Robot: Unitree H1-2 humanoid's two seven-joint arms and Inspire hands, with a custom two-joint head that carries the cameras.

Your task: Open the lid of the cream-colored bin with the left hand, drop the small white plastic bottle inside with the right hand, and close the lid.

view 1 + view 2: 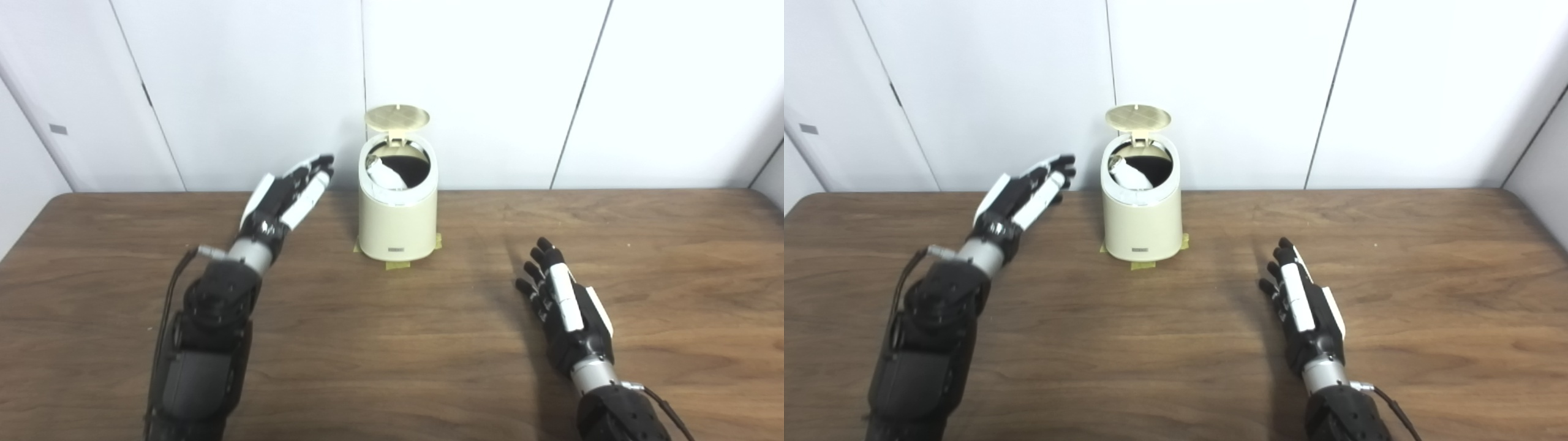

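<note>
Both hands were empty with fingers spread, the left hand (285, 199) left of the centre-frame bin (397, 223) and the right hand (566, 306) at lower right, while the light bottle (387, 174) lay inside and the thin raised lid (397, 117) likely needed only a gentle push on top.

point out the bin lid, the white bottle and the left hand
bin lid (397, 117), left eye view, centre of the raised round lid
white bottle (387, 174), left eye view, its body inside the bin's opening
left hand (283, 201), left eye view, back of the hand
</note>
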